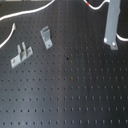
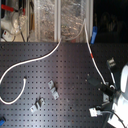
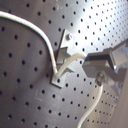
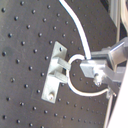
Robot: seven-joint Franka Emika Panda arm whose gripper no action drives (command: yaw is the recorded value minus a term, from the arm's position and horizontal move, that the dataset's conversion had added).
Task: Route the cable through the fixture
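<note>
**At the fingertips: cable looped at a bracket**

Close up in both wrist views: gripper (image 4: 95, 70) with jaws drawn together, no gap showing between them, pinched on the white cable (image 4: 75, 22). Just beside the fingertips, a small metal bracket (image 4: 54, 72) bolted to the black perforated board (image 4: 20, 30). Cable curving in a tight loop from the jaws round the bracket's upright tabs, then running off across the board. Hard to say whether it passes between the tabs or only touches them. In the first wrist view, same bracket (image 3: 62, 55) with the cable (image 3: 42, 37) dropping past it and bending toward the gripper (image 3: 92, 64); a further length trailing out below the fingers.

Farther off, in the first exterior view: grey arm (image 1: 112, 22) at the first exterior view's right, fingertips blurred, near bracket not made out. Red band (image 1: 89, 5) on the cable near the arm. Two other brackets (image 1: 46, 37) well apart from it, no cable through them. In the second exterior view, cable (image 2: 40, 59) sweeping across the board, upper bend beyond the board's back edge.
</note>
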